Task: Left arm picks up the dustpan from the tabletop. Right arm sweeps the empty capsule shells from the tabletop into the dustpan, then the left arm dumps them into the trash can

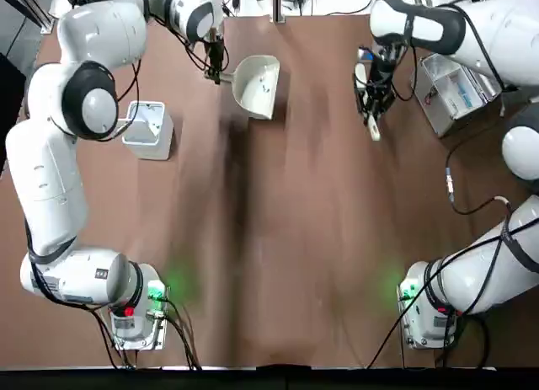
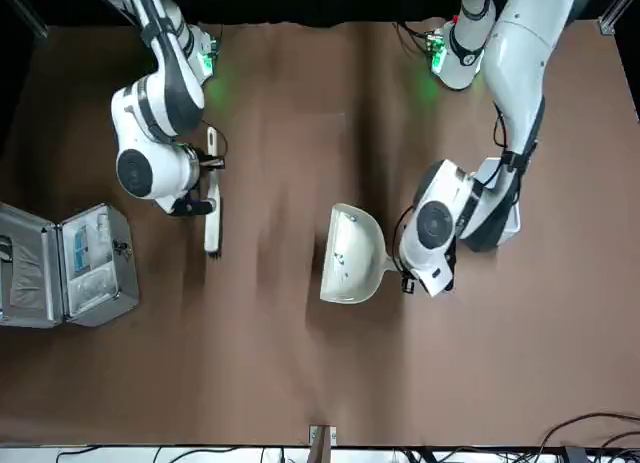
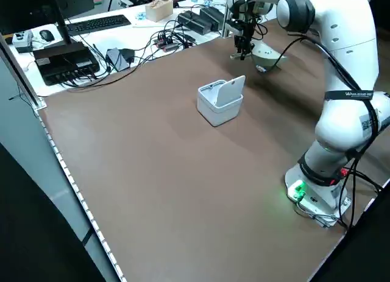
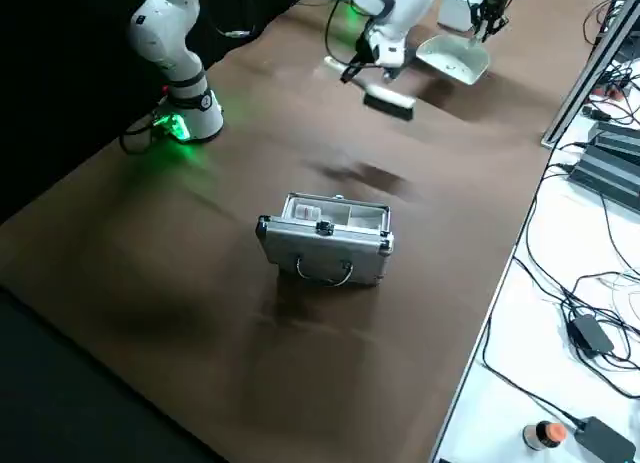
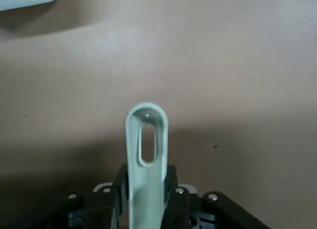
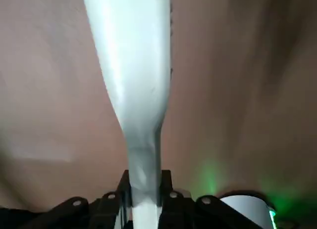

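**Dustpan loaded, risk of spilling before the bin**

Near the left base, trash can [image 1: 149, 129] waiting. Farther out, left gripper [image 1: 216, 70] clamped on dustpan [image 1: 257, 84] handle, capsule shells [image 2: 345, 245] inside. Right gripper [image 1: 370, 104] clamped on brush [image 2: 212, 193]. Tilting early could scatter shells across tabletop [image 1: 286, 238].

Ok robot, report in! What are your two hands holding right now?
Left gripper shut on dustpan handle, capsule shells inside. Right gripper shut on brush. Trash can sits apart, path clear.
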Robot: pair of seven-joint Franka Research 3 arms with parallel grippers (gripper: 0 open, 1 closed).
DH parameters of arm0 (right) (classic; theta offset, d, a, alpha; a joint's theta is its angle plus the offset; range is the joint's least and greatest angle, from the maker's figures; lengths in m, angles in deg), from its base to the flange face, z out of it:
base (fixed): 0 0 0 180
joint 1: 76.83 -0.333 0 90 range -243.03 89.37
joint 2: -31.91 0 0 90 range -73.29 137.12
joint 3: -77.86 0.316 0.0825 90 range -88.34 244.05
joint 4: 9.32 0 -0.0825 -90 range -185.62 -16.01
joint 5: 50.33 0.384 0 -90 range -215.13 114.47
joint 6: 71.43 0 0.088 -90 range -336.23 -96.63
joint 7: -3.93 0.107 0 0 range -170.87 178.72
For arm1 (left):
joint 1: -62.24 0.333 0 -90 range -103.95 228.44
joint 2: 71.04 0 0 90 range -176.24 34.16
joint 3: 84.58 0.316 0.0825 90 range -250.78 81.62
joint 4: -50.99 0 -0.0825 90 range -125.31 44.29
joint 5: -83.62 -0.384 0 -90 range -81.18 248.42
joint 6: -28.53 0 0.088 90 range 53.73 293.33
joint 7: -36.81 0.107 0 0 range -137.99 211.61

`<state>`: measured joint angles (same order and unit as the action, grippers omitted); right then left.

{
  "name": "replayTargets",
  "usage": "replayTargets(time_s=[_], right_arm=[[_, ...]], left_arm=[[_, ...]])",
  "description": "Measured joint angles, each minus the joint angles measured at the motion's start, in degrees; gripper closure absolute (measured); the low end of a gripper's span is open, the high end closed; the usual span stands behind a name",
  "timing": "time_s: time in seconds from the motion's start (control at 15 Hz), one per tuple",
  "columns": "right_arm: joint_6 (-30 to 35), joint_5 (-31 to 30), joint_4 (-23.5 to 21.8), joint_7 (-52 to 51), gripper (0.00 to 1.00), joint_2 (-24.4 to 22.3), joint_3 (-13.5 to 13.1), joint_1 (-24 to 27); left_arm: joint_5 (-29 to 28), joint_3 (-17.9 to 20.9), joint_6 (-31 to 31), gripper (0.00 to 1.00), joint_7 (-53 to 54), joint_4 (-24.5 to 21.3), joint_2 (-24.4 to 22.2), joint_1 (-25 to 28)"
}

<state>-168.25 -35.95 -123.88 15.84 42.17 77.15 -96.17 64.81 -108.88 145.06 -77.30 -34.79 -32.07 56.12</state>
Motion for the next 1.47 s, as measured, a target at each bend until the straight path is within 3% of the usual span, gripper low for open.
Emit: replayTargets(time_s=[0.4, 0.6, 0.87, 1.2, 1.47], right_arm=[[-9.3, 0.0, -16.5, -3.5, 0.74, -4.7, 0.5, 0.8], [-11.9, 0.2, -22.2, -3.5, 0.74, -7.3, 0.6, 0.8], [-14.4, 2.5, -26.8, -3.5, 0.74, -10.4, 0.8, 0.7], [-19.7, 3.6, -30.1, -3.4, 0.74, -10.6, 0.9, -1.3], [-20.4, 3.6, -30.8, -3.3, 0.74, -9.4, 0.9, -3.0]], left_arm=[[4.2, -4.7, -0.6, 0.67, 6.7, 4.4, -1.5, 7.1], [6.3, -6.8, -2.4, 0.67, 10.1, 5.7, -1.6, 10.4], [9.2, -13.4, -5.9, 0.67, 15.7, 6.6, -1.7, 18.7], [10.0, -22.9, -7.8, 0.67, 20.4, 6.9, -1.7, 31.2], [13.5, -25.4, -12.6, 0.67, 24.4, 7.1, -1.7, 36.1]])
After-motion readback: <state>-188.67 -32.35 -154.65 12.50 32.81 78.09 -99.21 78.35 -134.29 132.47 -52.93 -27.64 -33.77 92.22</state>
